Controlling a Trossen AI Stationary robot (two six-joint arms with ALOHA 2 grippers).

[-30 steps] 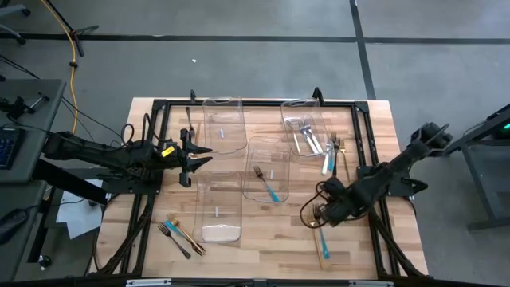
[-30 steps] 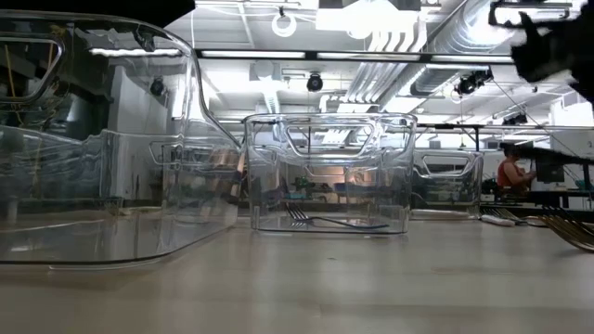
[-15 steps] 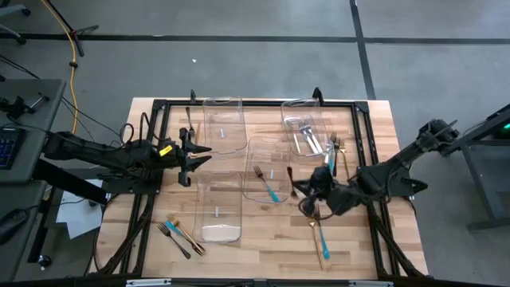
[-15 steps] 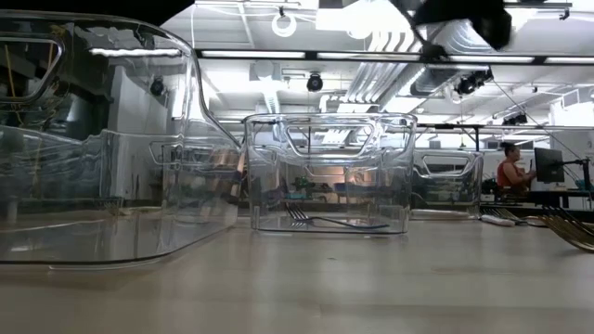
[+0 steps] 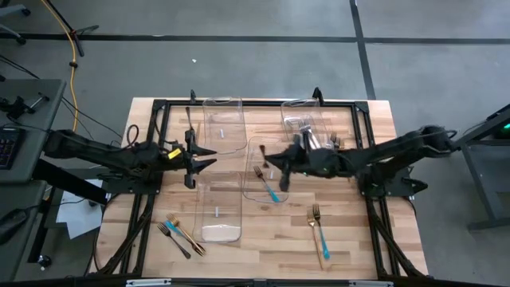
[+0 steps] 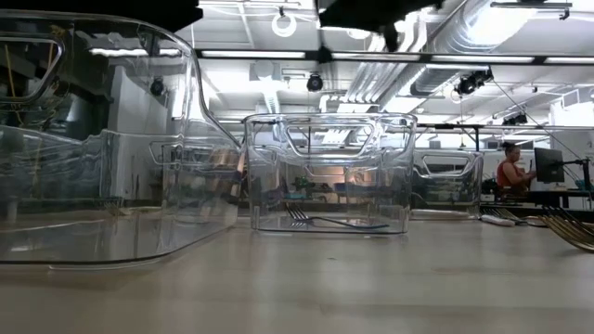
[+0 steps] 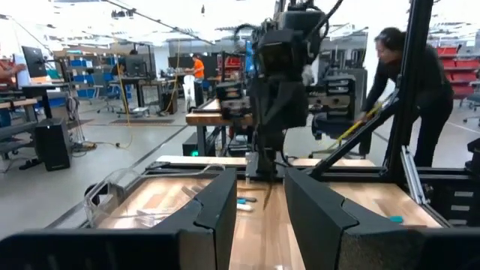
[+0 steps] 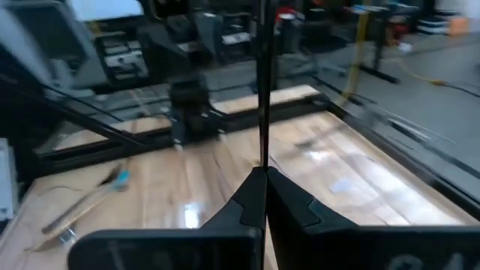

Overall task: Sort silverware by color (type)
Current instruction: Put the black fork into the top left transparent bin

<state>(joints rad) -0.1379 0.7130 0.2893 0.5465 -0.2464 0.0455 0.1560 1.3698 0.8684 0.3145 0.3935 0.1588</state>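
Observation:
My right gripper (image 5: 276, 164) hovers above the middle clear bin (image 5: 256, 145), shut on a slim black utensil (image 8: 263, 90) that stands out past its fingertips (image 8: 264, 174). A teal-handled fork (image 5: 268, 186) lies in that bin. Silver forks (image 5: 306, 134) lie in the far right bin. A gold fork and a dark fork with a teal handle (image 5: 319, 232) lie on the table near right. Two forks (image 5: 180, 233) lie near left, and a black utensil (image 5: 189, 119) lies far left. My left gripper (image 5: 201, 159) (image 7: 256, 202) waits open at the table's left side. My right gripper pinches the black utensil between its two shut fingers partway along its shaft (image 8: 263, 161). Part of the shaft runs on straight beyond the fingertips. The utensil is lifted clear of the table and bins.
Two more clear bins stand at the left: one far (image 5: 223, 123), one near (image 5: 217, 206). A few forks (image 5: 335, 143) lie beside the far right bin, partly under my right arm. A black frame (image 5: 159, 108) edges the table. People show in the room beyond.
My right gripper has swung from the table's near right, beside the gold fork and the dark teal-handled fork, toward the left and far side, and now hangs over the middle bin with the black utensil. The gold fork stays on the table and is now uncovered.

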